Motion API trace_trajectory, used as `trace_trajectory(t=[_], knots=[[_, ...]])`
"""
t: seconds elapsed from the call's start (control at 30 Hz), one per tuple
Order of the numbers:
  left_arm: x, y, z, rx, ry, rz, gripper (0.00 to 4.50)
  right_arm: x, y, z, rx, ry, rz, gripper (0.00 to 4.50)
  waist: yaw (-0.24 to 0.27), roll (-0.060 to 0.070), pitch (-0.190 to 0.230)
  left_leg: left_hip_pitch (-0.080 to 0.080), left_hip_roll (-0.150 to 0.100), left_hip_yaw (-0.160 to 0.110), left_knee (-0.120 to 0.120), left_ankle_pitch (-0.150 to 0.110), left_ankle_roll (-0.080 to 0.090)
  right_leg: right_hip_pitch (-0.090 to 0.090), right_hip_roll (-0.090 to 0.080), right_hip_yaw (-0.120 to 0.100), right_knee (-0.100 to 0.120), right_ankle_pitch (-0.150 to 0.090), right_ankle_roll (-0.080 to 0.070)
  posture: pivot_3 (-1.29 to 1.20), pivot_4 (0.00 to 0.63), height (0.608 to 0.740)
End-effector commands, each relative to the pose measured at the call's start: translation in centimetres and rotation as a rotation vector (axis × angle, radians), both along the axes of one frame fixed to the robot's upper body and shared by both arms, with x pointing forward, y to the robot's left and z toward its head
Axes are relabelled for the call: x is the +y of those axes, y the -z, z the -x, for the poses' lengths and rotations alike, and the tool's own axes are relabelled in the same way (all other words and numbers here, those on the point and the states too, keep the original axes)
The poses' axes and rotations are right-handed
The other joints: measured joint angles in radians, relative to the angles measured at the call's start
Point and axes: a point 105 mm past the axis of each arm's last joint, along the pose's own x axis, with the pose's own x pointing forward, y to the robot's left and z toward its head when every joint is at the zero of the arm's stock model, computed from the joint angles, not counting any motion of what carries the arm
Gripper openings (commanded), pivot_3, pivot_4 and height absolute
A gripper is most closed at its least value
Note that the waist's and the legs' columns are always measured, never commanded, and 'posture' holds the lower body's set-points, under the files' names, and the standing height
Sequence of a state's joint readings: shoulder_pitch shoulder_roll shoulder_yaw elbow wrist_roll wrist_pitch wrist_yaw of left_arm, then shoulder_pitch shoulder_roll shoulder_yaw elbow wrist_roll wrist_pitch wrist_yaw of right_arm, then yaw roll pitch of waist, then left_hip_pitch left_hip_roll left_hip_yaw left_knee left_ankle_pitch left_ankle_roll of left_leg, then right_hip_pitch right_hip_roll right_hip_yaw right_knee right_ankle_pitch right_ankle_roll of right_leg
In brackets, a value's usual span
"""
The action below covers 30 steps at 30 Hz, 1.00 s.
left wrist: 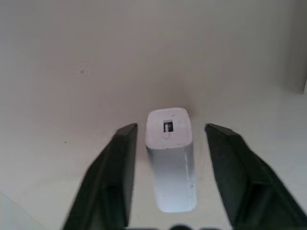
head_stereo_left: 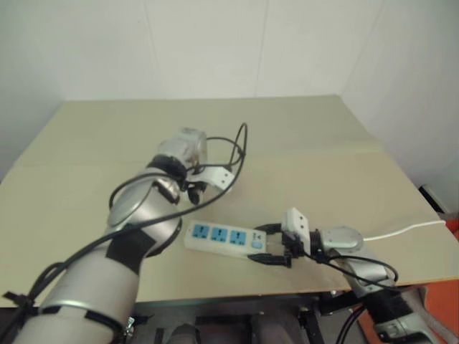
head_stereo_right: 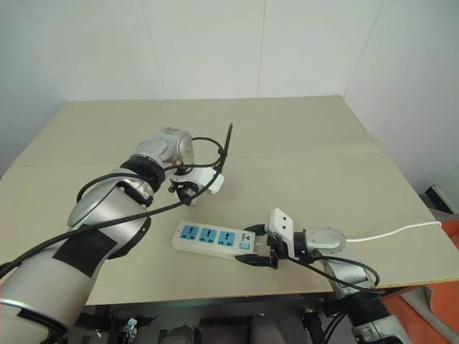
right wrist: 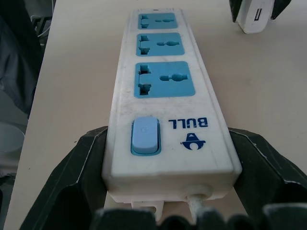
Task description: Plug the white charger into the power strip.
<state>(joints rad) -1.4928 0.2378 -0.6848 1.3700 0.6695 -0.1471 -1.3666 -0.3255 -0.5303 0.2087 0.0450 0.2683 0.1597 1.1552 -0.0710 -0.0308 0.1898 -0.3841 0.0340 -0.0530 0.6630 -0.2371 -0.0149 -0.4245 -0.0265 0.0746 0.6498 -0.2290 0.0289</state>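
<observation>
Two hands work around the power strip [right wrist: 165, 96], which lies flat on the tan surface [head_stereo_left: 308, 136]. Right hand [right wrist: 168, 191] clamps the strip's switch end between its fingers. Off to the side of the strip's far end, left hand [left wrist: 168, 158] brackets the white charger [left wrist: 169, 153], small gaps showing beside each finger.

A wide, flat beige bench [head_stereo_right: 301, 136] with a faint seam across its top stands against plain white walls [head_stereo_right: 215, 43] that meet in a corner. An orange-red patch of floor [head_stereo_right: 445, 287] lies beside it.
</observation>
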Motion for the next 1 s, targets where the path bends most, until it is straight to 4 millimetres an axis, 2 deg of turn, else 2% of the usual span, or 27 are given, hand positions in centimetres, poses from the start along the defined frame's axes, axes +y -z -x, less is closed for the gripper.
trace_trajectory(t=[0.03,0.2,0.33,0.5,0.57,0.63,0.7,0.8,0.87,0.93,1.0], knots=[[0.3,-0.1,-0.3,-0.027,-0.009,-0.009,1.0,-0.3,1.2,0.2,0.043,0.023,0.045,3.41,0.0,0.0,0.0,0.0,0.0,0.0,0.0,0.0,0.0,0.0,0.0,0.0,0.0,0.0,0.0,0.0,0.15,0.74],[-0.2,-0.3,-0.5,-0.043,-0.01,0.044,0.99,-0.4,1.2,0.2,0.043,0.024,0.049,3.41,0.001,0.0,0.0,0.0,0.0,0.0,0.0,0.0,0.0,0.001,0.0,0.0,0.0,0.0,0.0,0.0,0.15,0.74],[-1.7,-1.9,-0.5,-0.052,0.001,0.211,0.99,-0.4,1.1,0.3,0.042,0.018,0.051,3.41,0.001,0.0,0.0,0.0,0.0,0.0,0.0,0.0,0.0,0.001,0.0,0.0,0.0,0.0,0.0,0.0,0.15,0.74],[-4.3,-8.2,0.9,0.054,0.064,0.708,0.99,-0.6,0.9,0.6,0.028,-0.018,0.055,3.41,0.001,0.0,0.0,0.0,0.0,0.0,0.0,0.0,0.0,0.0,0.0,0.0,0.0,0.0,0.0,0.0,0.15,0.74],[-4.3,-11.1,1.5,0.081,0.101,0.975,0.99,-0.6,0.9,0.5,0.027,-0.032,0.062,3.41,0.001,0.0,0.0,0.0,0.0,0.0,0.0,0.0,0.0,0.0,0.0,-0.001,0.0,0.0,0.0,0.0,0.15,0.74],[-3.5,-12.7,2.1,0.14,0.106,1.178,0.99,-0.5,0.9,0.3,0.024,-0.045,0.065,3.41,0.001,0.0,0.0,0.0,0.0,0.0,0.0,0.0,0.0,0.0,-0.001,-0.001,0.0,0.0,0.0,0.0,0.15,0.74],[-2.0,-12.4,2.2,0.212,0.045,1.348,0.99,-0.2,0.8,0.0,0.021,-0.073,0.066,3.41,0.0,0.001,-0.001,0.001,0.0,0.0,0.0,0.0,0.0,0.0,-0.001,-0.001,0.0,0.0,0.0,0.0,0.15,0.74],[-0.4,-10.4,2.8,0.269,-0.021,1.474,0.99,0.2,0.9,-0.4,0.018,-0.106,0.07,3.41,-0.002,0.004,-0.003,0.006,0.0,0.0,0.0,0.0,0.0,0.003,-0.001,0.0,0.002,0.0,0.0,0.0,0.15,0.74],[0.1,-9.7,4.1,0.338,-0.039,1.581,0.99,0.5,1.1,-0.8,0.018,-0.119,0.074,3.41,-0.006,0.004,-0.003,0.008,0.0,0.001,0.0,0.0,0.0,0.003,-0.001,0.001,0.005,0.0,0.0,0.0,0.15,0.74],[0.5,-9.8,5.8,0.367,0.014,1.724,0.99,0.9,1.3,-1.1,0.019,-0.128,0.073,3.41,-0.007,0.003,-0.002,0.008,0.001,0.0,0.001,0.0,0.0,0.002,0.0,0.0,0.008,0.0,-0.001,0.0,0.15,0.74],[0.7,-9.2,7.6,0.336,0.081,1.816,0.99,1.3,1.5,-1.2,0.024,-0.141,0.072,3.41,-0.002,0.002,-0.002,0.006,0.002,-0.001,0.002,0.0,0.0,0.001,0.0,0.0,0.008,0.005,-0.008,0.0,0.15,0.74]])
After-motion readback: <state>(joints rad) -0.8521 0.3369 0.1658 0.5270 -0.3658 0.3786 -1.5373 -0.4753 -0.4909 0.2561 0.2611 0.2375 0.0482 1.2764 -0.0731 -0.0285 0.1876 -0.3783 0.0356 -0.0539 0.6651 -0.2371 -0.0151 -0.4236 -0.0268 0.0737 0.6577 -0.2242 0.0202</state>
